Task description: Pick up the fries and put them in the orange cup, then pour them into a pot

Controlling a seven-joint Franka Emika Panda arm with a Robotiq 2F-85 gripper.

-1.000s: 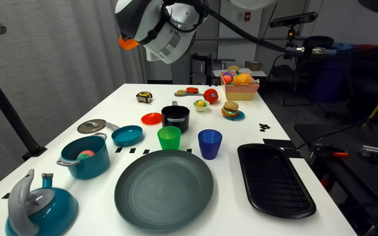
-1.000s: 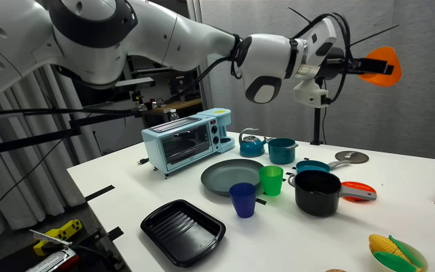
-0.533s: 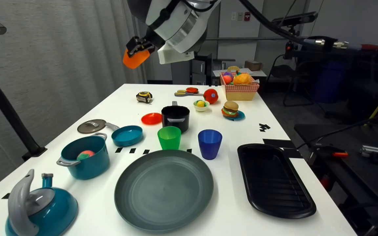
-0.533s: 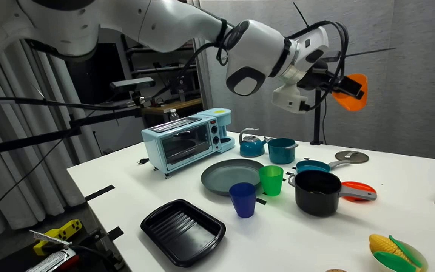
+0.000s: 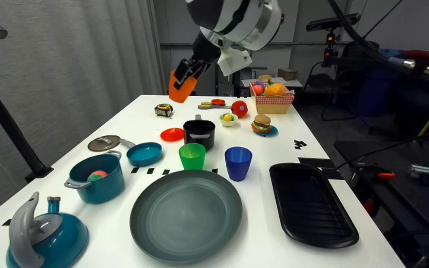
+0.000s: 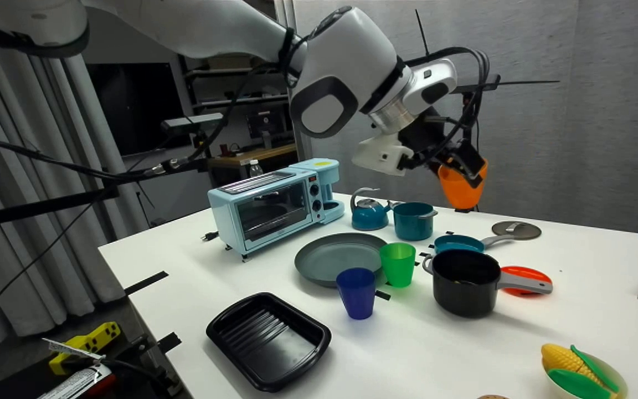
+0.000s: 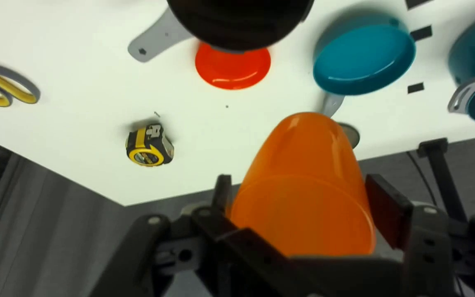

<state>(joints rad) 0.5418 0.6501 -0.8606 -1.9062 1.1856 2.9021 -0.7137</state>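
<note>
My gripper (image 7: 301, 194) is shut on the orange cup (image 7: 303, 144), its fingers on either side near the rim. In both exterior views the cup (image 6: 460, 191) hangs high above the table's far part, rim up and slightly tilted, with the gripper (image 5: 181, 79) over it. Only plain orange shows inside it in the wrist view. A black pot (image 6: 463, 303) with a grey handle stands on the table, and a small yellowish bit (image 6: 464, 282) shows inside; whether this is the fries I cannot tell. A teal pot (image 5: 104, 190) holds a red-and-green piece.
Green cup (image 5: 192, 158) and blue cup (image 5: 238, 163) stand beside the large grey plate (image 5: 186, 219). Around the black pot lie a red plate (image 7: 232, 68), a teal pan (image 7: 363, 57) and a tape measure (image 7: 150, 145). Also here: a black tray (image 5: 311, 208), a kettle (image 5: 56, 238) and a toaster oven (image 6: 272, 208).
The gripper has come down with the cup, rightward in an exterior view and leftward in an exterior view from elsewhere. The cup has turned from lying tipped to nearly upright.
</note>
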